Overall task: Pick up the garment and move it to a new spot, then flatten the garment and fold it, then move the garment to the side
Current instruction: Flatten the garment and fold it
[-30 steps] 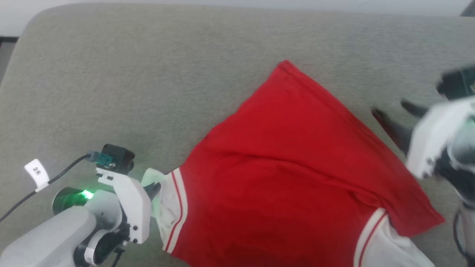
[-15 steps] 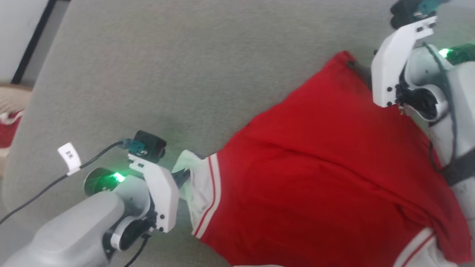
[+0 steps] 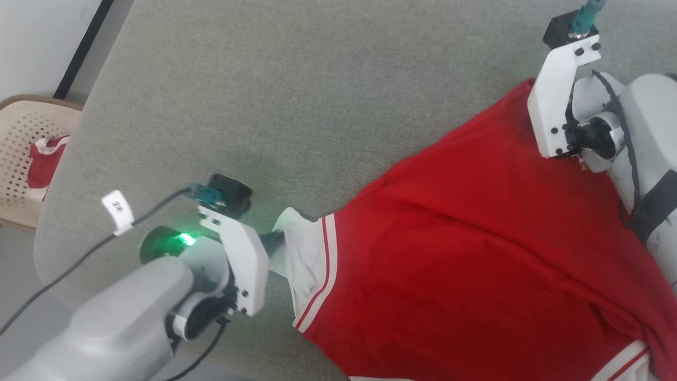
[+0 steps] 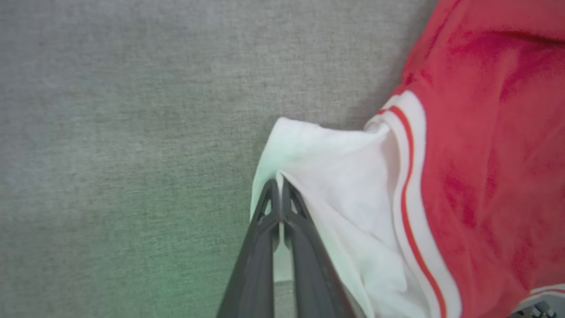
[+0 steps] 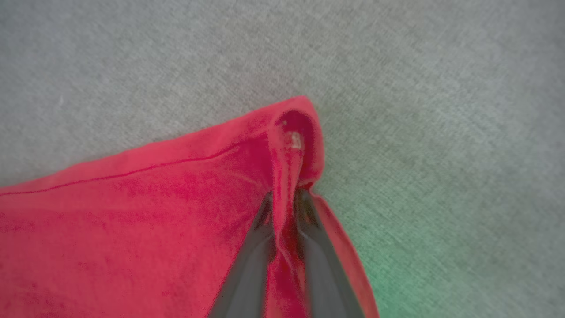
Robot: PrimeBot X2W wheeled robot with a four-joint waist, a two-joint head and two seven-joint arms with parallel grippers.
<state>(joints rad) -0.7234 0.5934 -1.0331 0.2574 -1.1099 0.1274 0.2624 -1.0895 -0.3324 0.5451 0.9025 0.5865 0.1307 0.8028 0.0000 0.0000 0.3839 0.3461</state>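
Two grips are seen: the garment [image 3: 476,254] is clamped at white sleeve edge by left gripper [image 4: 279,187] & at red corner by right gripper [image 5: 284,198], w/ cloth spread over grey surface [image 3: 317,79].

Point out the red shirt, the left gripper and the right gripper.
red shirt [image 3: 476,254]: head view, middle of its red body.
left gripper [image 4: 280,185]: left wrist view, between its closed fingertips.
right gripper [image 5: 284,197]: right wrist view, between its fingertips.

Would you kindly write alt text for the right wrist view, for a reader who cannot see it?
The right gripper pinches a bunched corner of the red garment between its two dark fingers. The cloth spreads left over a grey fabric surface.
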